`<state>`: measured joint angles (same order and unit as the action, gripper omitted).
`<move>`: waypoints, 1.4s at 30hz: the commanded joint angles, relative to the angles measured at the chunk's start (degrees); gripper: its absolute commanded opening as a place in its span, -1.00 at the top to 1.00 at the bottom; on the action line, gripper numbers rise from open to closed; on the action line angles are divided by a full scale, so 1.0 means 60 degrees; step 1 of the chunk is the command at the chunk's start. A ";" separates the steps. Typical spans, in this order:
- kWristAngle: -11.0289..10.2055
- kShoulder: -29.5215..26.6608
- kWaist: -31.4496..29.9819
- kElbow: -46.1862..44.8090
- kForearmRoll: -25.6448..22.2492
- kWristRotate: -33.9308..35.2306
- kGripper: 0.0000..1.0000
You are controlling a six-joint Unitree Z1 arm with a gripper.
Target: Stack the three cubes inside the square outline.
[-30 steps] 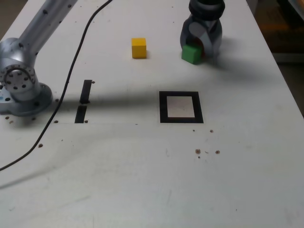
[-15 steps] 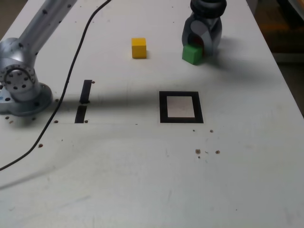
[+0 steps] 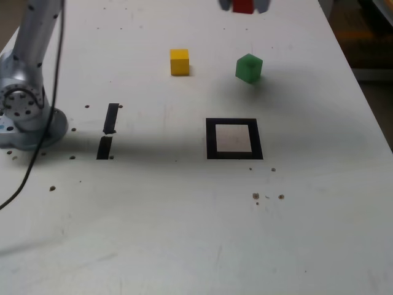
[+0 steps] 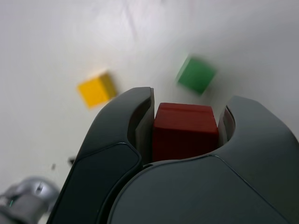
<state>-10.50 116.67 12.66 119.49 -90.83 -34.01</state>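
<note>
Going by the exterior view's left to right: arm base (image 3: 27, 120) sits at the far left, out of the work area, so the arm can reach over the table (image 3: 153, 233) without crowding the blocks. Next, two black strips (image 3: 111, 118) lie end to end near the base; no block on them, purpose unclear from here. Yellow block (image 3: 179, 62) stands alone on the table, upright, clear space all round, so the jaws should get in without bumping a neighbour. Black square (image 3: 234, 156) is flat, nearer the camera, nothing in it: stack not started. Its white middle looks about one and a half times as wide as a block, so placement should be centred. Red block (image 4: 184, 133) is gripped between the two fingers of the gripper (image 4: 185, 128), held by opposite sides, top face level with the fingertips in the wrist view. Reads as the likely first layer; carrying it high keeps it off the others. Green block (image 3: 249, 68) rests on the table beyond the square, turned with a corner toward the camera. That angle probably means rotating the wrist before picking, else the jaws could catch edges and twist it. Next: bring red over the square, square it up, lower, release.
</note>
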 commanded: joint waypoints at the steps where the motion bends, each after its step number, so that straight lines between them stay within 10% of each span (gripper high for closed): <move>1: 0.0083 -0.0131 -0.0449 -0.0416 -0.0016 0.1286 0.37; 14: 0.1466 -0.0204 -0.2880 -0.3476 0.1753 0.6774 0.37; 42: 0.1668 0.0161 -0.3534 -0.5765 0.4408 0.7785 0.37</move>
<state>-0.65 117.40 -8.38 85.03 -64.49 12.81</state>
